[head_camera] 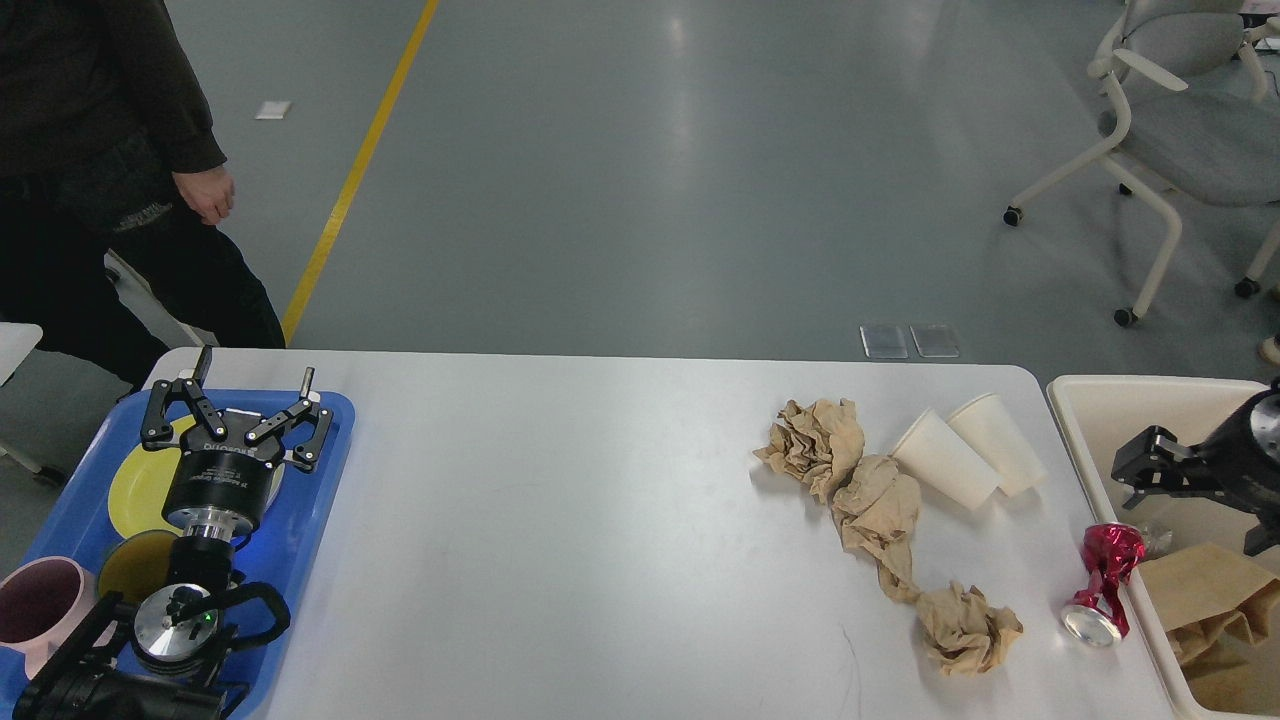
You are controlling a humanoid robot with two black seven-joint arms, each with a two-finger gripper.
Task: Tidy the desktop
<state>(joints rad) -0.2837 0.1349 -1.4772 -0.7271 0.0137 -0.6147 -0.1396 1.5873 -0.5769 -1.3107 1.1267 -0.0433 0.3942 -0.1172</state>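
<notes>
White desktop (600, 520); no legible writing. Left hand (240, 412) spread, empty; right hand (1170, 470) open, empty.

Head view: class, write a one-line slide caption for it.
Crumpled brown paper, two tipped paper cups and a crushed red can litter the white desktop; open left gripper over the blue tray.
</notes>
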